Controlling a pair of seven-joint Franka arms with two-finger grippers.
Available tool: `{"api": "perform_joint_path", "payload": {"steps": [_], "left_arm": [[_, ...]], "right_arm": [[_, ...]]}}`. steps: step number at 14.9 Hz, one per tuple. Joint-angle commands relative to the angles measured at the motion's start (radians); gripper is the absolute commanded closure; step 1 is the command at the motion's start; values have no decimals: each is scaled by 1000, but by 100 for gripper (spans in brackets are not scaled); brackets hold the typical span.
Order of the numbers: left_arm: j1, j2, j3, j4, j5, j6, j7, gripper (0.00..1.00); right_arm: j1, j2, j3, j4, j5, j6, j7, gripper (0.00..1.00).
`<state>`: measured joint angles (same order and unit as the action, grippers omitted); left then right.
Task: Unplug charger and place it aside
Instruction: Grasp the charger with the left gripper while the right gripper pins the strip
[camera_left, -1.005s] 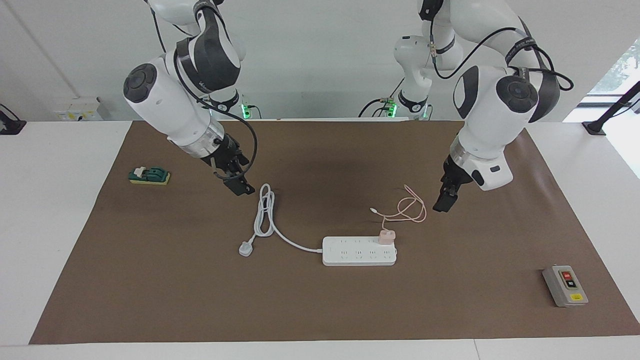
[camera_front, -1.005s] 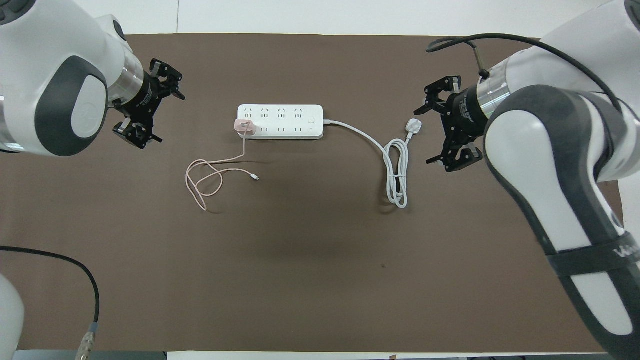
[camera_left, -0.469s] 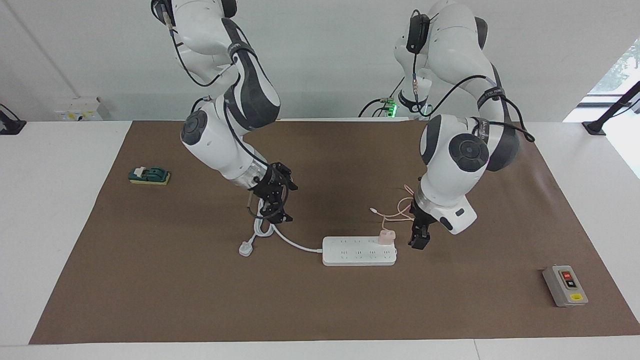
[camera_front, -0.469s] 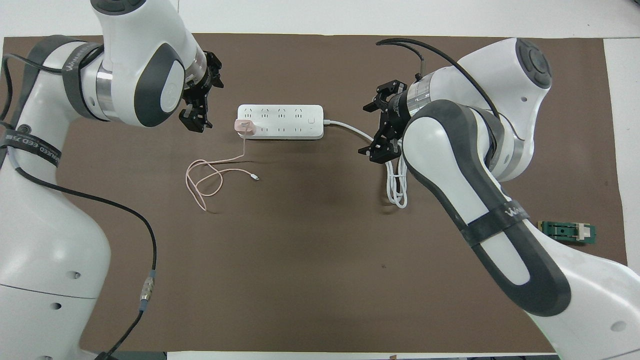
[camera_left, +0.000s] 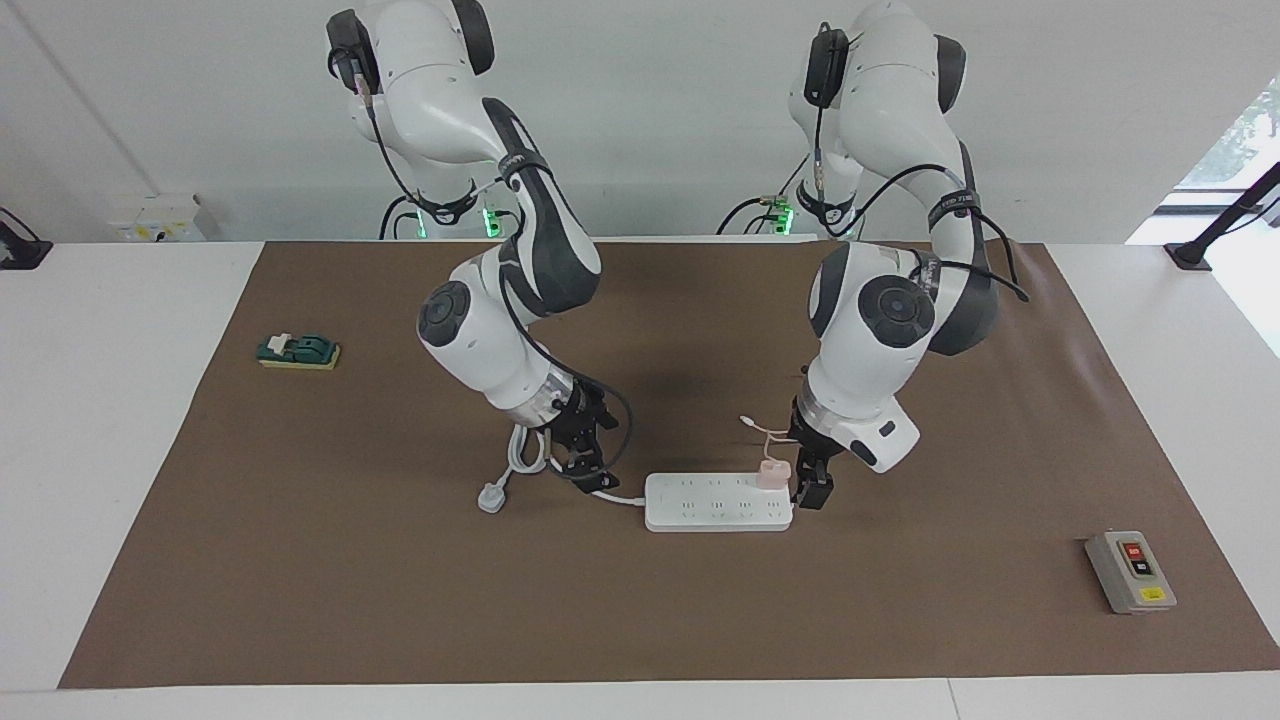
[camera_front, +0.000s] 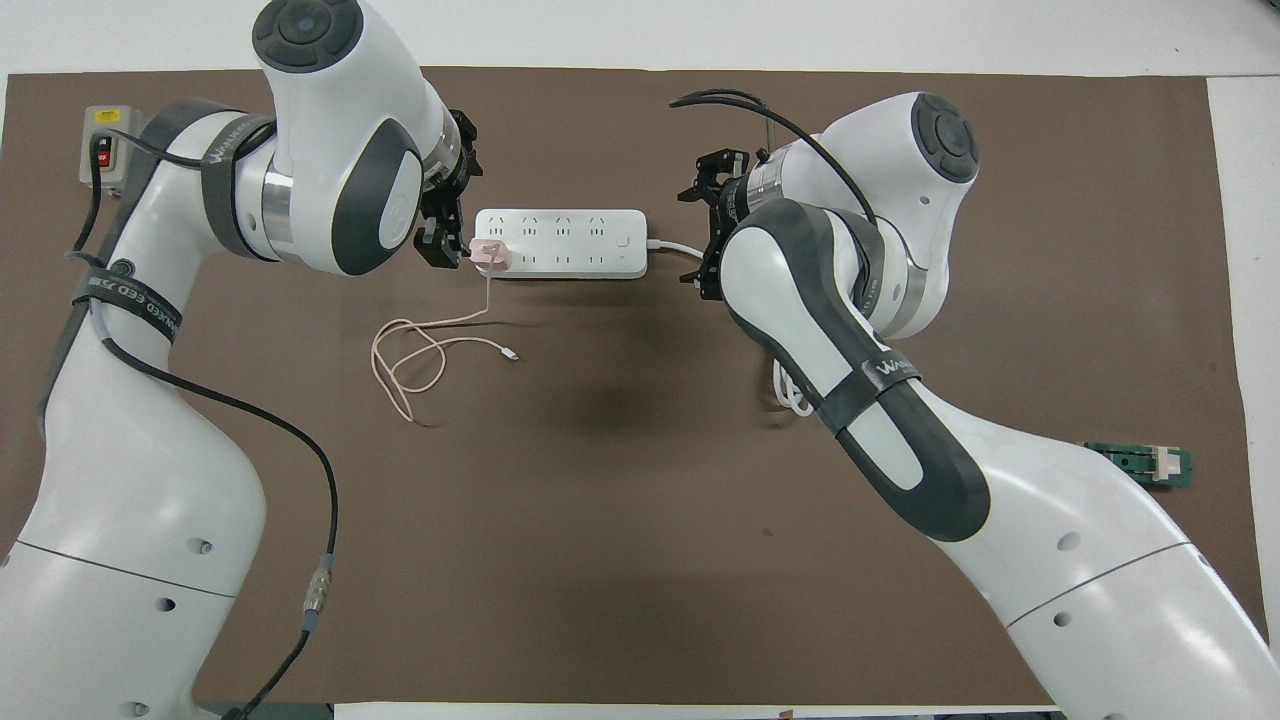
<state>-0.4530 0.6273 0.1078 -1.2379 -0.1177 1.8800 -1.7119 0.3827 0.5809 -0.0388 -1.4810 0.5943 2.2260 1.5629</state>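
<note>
The pale pink charger (camera_left: 773, 472) is plugged into the end socket of the white power strip (camera_left: 718, 502) toward the left arm's end; both also show in the overhead view, the charger (camera_front: 492, 254) on the strip (camera_front: 560, 243). Its thin pink cable (camera_front: 420, 350) lies looped on the mat, nearer to the robots. My left gripper (camera_left: 812, 487) is open and low, just beside the charger at that end of the strip (camera_front: 452, 222). My right gripper (camera_left: 585, 465) is open and low over the strip's white cord at its other end (camera_front: 705, 238).
The strip's thick white cord (camera_left: 525, 450) coils to a three-pin plug (camera_left: 490, 497). A green switch block (camera_left: 298, 350) lies toward the right arm's end. A grey button box (camera_left: 1130, 571) stands toward the left arm's end. All rest on a brown mat (camera_left: 640, 620).
Both arms have swung in and down toward the power strip. The left gripper came beside the charger, the right gripper to the cord end. The charger has not moved.
</note>
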Motion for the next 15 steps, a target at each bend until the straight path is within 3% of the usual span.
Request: {"api": "perform_joint_path", "payload": {"steps": [1, 6, 15], "left_arm": [[-26, -70, 21, -141, -11, 79, -20, 0], [-43, -75, 23, -195, -4, 111, -32, 0], [-73, -77, 24, -256, 32, 169, -66, 4]], "right_arm": [[1, 56, 10, 54, 26, 15, -53, 0], [10, 238, 22, 270, 67, -32, -40, 0], [35, 243, 23, 242, 107, -9, -30, 0]]}}
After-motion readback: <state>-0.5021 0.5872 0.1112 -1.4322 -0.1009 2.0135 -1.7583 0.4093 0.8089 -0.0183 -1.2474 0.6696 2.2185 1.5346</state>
